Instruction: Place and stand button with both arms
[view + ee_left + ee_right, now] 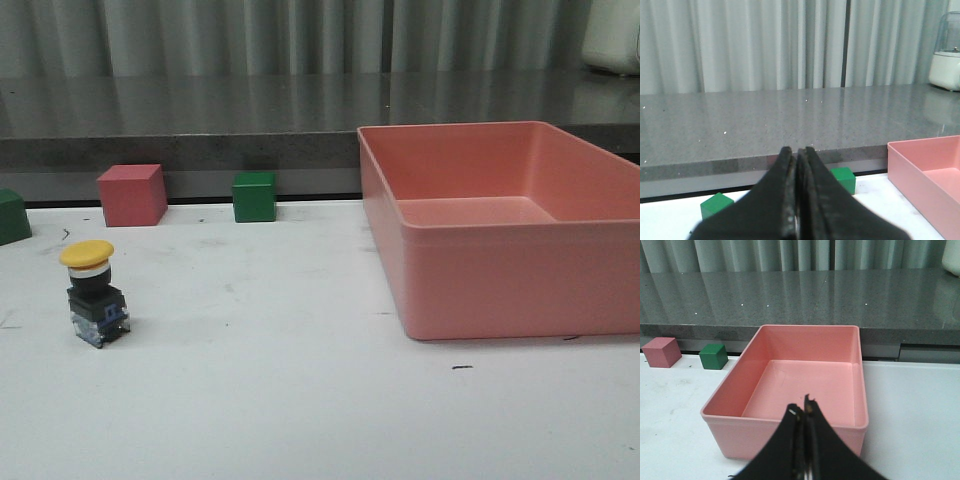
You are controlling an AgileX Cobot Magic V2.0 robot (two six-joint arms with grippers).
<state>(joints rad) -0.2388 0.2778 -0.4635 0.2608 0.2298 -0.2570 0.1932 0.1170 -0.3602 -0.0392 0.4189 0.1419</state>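
Observation:
The button [94,292] stands upright on the white table at the left of the front view, yellow mushroom cap on top, dark base with a bluish contact block below. No arm or gripper shows in the front view. My left gripper [797,150] is shut and empty, raised and facing the grey counter; the button is out of its view. My right gripper [802,407] is shut and empty, in front of the pink bin [730,390], which looks empty.
The large pink bin [500,270] stands on the right half of the table. A pink cube [132,194], a green cube [254,196] and another green block [12,216] sit along the back edge under the grey counter [200,120].

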